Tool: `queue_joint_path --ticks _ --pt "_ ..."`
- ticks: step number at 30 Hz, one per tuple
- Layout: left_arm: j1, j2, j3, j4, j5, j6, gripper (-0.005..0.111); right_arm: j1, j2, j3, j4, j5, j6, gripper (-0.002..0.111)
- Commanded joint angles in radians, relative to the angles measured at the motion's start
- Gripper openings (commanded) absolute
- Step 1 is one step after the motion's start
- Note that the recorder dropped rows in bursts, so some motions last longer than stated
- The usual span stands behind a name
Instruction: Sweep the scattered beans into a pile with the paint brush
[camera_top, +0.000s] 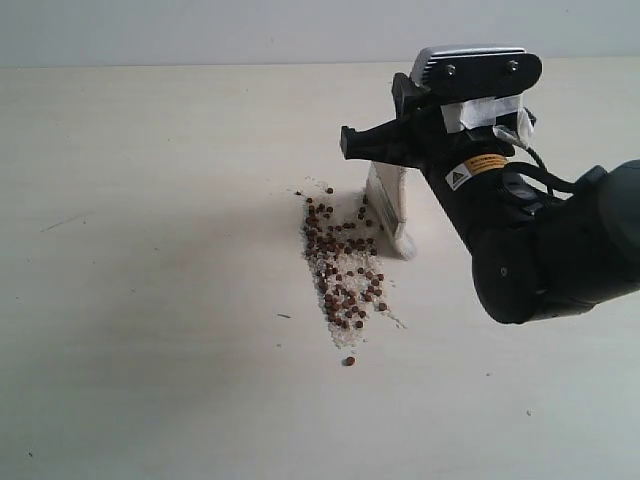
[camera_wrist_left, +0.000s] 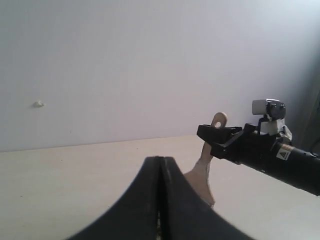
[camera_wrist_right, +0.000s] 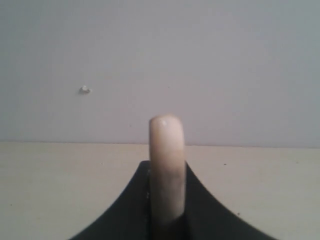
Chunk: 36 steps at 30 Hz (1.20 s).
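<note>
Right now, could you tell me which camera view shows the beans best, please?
The exterior view: the beans lie in a strip on the table beside the paint brush bristles. The left wrist view shows only the brush and right arm; the right wrist view only the handle.

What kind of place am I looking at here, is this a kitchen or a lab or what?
Most likely a lab test bench, not a kitchen: a bare pale table against a plain white wall, with only a robot arm, a paint brush and beans laid out.
</note>
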Motion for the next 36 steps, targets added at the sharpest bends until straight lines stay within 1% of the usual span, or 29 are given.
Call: queue_joint_path --ticks 1,7,12,16,18,21,22,23,24,27,29,30,31,36 --pt "0.003 -0.009 0.008 -0.012 0.001 -0.007 0.000 -0.004 0.001 -0.020 -0.038 0.049 0.076 0.000" --pt "0.003 -0.009 0.008 -0.012 0.001 -0.007 0.000 -0.004 -0.013 -0.020 -0.040 0.047 0.082 0.000" --pt "0.003 -0.009 0.008 -0.012 0.001 -0.007 0.000 -0.004 -0.092 -0.020 -0.038 0.045 -0.017 0.000" --pt "0.003 -0.009 0.008 -0.012 0.001 -0.007 0.000 -0.009 -0.172 -0.020 -0.050 0.055 -0.138 0.000" --pt "0.003 -0.009 0.008 -0.012 0.001 -0.007 0.000 -0.035 -0.200 -0.020 -0.116 0.076 -0.150 0.000" --pt "0.003 -0.009 0.008 -0.012 0.001 -0.007 0.000 -0.122 -0.215 -0.023 -0.298 0.139 -0.124 0.000" --pt "0.003 -0.009 0.008 -0.012 0.001 -0.007 0.000 -0.158 -0.215 -0.031 -0.374 0.176 -0.094 0.000" --pt "0.003 -0.009 0.008 -0.012 0.001 -0.007 0.000 -0.226 -0.215 -0.045 -0.545 0.250 0.005 0.000" --pt "0.003 -0.009 0.008 -0.012 0.001 -0.007 0.000 -0.263 -0.215 -0.051 -0.663 0.275 0.083 0.000" --pt "0.003 -0.009 0.008 -0.012 0.001 -0.007 0.000 -0.351 -0.220 -0.069 -0.974 0.259 0.322 0.000" --pt "0.003 -0.009 0.008 -0.012 0.001 -0.007 0.000 -0.389 -0.228 -0.081 -1.136 0.229 0.439 0.000" --pt "0.003 -0.009 0.008 -0.012 0.001 -0.007 0.000 -0.403 -0.238 -0.084 -1.187 0.217 0.495 0.000" --pt "0.003 -0.009 0.008 -0.012 0.001 -0.007 0.000 -0.418 -0.260 -0.087 -1.241 0.206 0.603 0.000" --pt "0.003 -0.009 0.008 -0.012 0.001 -0.007 0.000 -0.418 -0.332 -0.087 -1.292 0.250 0.891 0.000"
